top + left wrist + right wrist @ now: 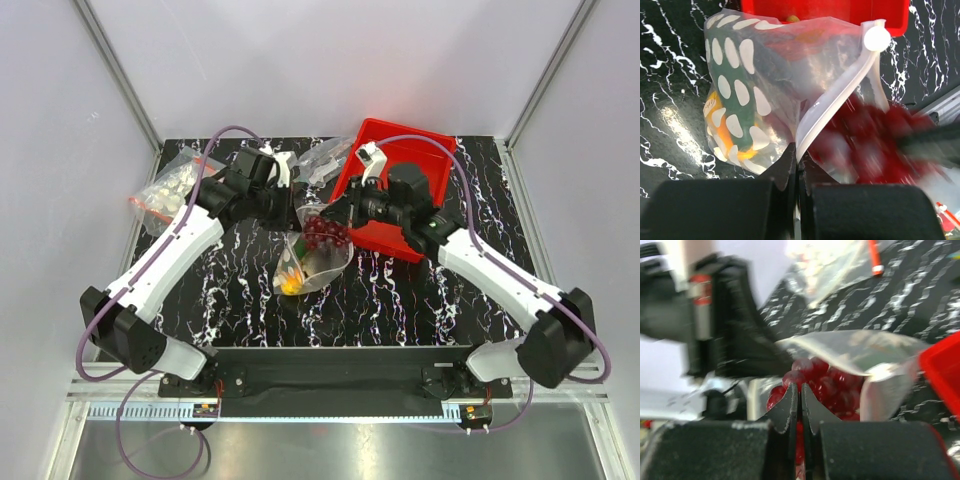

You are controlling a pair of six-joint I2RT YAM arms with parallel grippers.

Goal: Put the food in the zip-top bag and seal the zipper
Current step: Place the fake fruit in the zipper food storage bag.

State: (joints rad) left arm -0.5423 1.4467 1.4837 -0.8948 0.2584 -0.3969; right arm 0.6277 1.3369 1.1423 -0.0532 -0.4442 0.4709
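dotted clear bag [312, 262] stands mid-table, its mouth edge pinched tight in the left gripper [799, 165]. right gripper [800, 405], fingers narrow, clamps the grape bunch [325, 233] at the open mouth. orange fruit [291, 284] and cucumber [735, 95] lie inside. red tray [420, 160] edge just behind; black table [400, 290] shows on the bag's near side.

Overhead view: bright, even, diffuse light from above; only soft, faint shadows fell on the marbled table [250, 290]. Left wrist view: a pale sheen lay on the glossy table at left; the zip-top bag [765, 75] was sharp, while the grape bunch [875, 145] was smeared by motion blur. Right wrist view: soft focus throughout, streaked background, washed-out whites at upper left.
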